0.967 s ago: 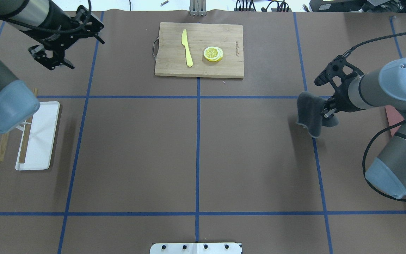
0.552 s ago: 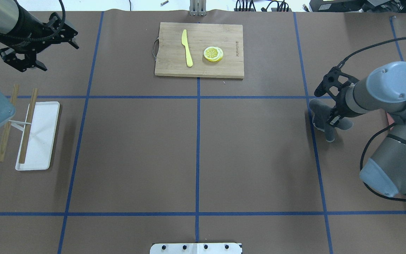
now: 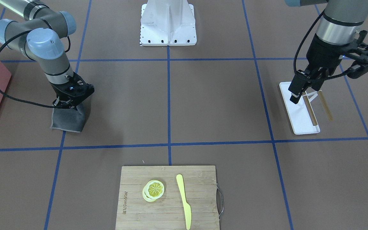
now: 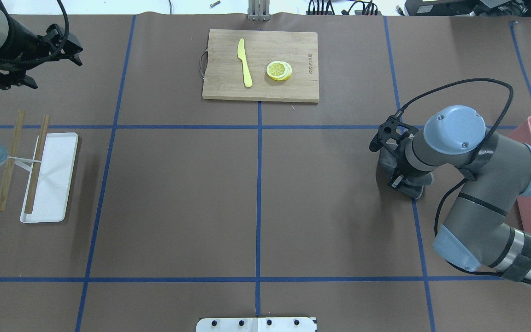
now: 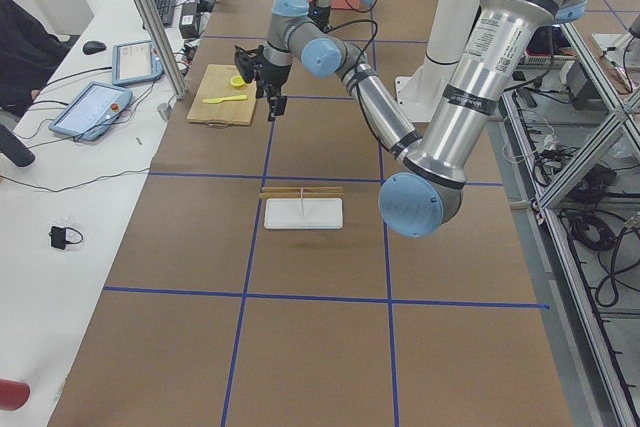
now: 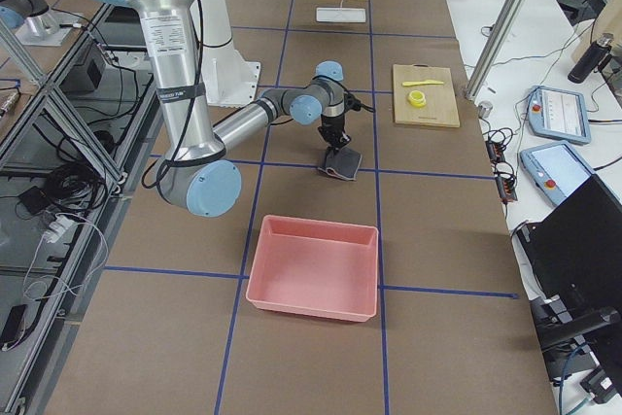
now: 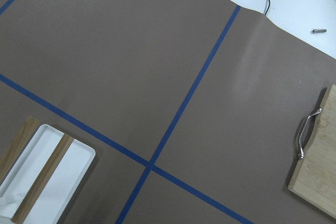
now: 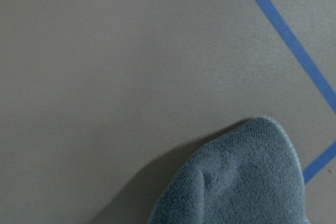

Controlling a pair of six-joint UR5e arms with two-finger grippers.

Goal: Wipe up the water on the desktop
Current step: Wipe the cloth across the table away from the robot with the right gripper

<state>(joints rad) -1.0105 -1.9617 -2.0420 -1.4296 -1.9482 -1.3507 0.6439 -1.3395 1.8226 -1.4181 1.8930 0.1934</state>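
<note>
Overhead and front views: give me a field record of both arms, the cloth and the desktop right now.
right gripper: jaws shut on grey cloth, low over the desktop
grey cloth: hangs down, lower edge on the desktop
left gripper: jaws open, empty, raised, apart from the white tray
water: none visible

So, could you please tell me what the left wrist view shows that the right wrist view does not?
Only the left wrist view shows the white tray with a wooden stick on it, and a corner of the cutting board with its metal handle. Only the right wrist view shows the grey cloth. Both show the desktop and blue tape lines.
</note>
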